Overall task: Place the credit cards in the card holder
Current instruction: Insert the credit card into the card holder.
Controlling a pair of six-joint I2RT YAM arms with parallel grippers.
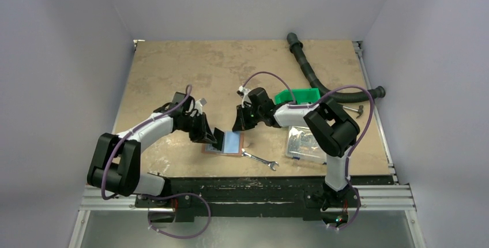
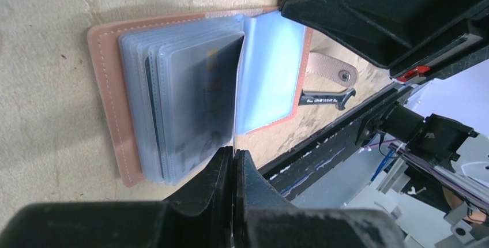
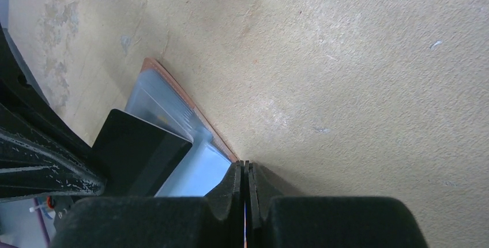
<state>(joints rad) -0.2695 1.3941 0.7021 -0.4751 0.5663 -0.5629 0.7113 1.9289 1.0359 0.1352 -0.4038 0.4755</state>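
Clamping left gripper (image 2: 234, 156) on dark card (image 3: 138, 150), thin, stiff, slippery, by its edge. Holding right gripper (image 3: 245, 167), fingers together, at wallet (image 2: 106, 86).

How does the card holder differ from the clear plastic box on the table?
The card holder is reddish-brown and opaque, with pale sleeves; the clear plastic box is see-through. The card holder lies open like a book near the front centre; the box lies further right, partly hidden by the right arm. Both rest flat on the table.
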